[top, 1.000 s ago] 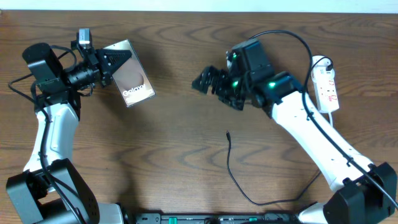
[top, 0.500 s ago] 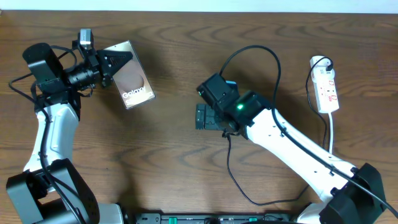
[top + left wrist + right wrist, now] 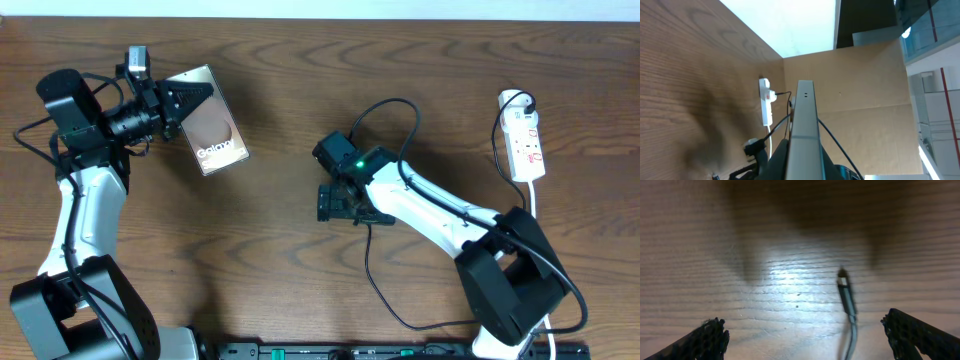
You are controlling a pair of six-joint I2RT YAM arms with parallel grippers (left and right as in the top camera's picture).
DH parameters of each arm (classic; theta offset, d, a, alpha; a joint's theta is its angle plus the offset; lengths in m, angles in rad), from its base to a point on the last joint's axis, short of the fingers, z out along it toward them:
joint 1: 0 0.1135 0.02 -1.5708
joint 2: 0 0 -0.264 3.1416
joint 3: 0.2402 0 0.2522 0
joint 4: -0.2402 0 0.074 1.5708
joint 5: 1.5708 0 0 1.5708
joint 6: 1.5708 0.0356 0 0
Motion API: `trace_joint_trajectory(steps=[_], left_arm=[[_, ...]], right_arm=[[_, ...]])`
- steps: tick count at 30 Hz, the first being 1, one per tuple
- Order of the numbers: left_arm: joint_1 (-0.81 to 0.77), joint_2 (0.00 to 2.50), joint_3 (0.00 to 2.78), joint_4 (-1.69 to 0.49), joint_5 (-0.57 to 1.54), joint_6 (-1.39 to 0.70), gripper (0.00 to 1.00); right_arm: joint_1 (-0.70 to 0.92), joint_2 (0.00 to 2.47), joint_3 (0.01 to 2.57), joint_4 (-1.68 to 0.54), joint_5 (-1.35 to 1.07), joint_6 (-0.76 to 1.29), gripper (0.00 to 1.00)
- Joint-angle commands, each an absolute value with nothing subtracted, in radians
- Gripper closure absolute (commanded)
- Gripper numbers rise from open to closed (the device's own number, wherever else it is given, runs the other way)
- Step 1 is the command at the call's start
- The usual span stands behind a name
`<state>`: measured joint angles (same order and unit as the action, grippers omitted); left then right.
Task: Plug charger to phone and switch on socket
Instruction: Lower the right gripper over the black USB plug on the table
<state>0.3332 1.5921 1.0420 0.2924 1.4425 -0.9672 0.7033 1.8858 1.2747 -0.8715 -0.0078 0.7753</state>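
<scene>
Black and thin, the charger cable (image 3: 368,265) is left unplugged, its tip (image 3: 845,287) laid on the wooden tabletop (image 3: 280,260) between the wide-spread, empty right fingers (image 3: 707,339), while the glossy light gold phone (image 3: 212,125) is clamped by the closed left fingers (image 3: 185,98) and the white socket strip (image 3: 525,135) is judged untouched.
</scene>
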Motion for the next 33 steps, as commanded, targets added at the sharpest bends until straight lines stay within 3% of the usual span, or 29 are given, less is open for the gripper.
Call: trace_joint_trajectory(steps=[1,15,24,33], left_arm=[[0.337,1.584,1.049,0.297,1.482,-0.957,0.93],[0.337,1.584,1.049,0.297,1.482,-0.952,0.93],[0.337,1.584,1.049,0.297,1.482,-0.950,0.93],[0.337,1.584,1.049,0.297,1.482,-0.950,0.93]], right_arm=[[0.700,1.898,1.274,-0.878,-0.063,0.736,0.01],[0.679,1.898,1.180,-0.857,-0.110,0.719,0.02],[0.671,1.898,1.174,-0.838,-0.142,0.682,0.32],[0.671,1.898,1.167,-0.834,-0.154,0.678,0.51]])
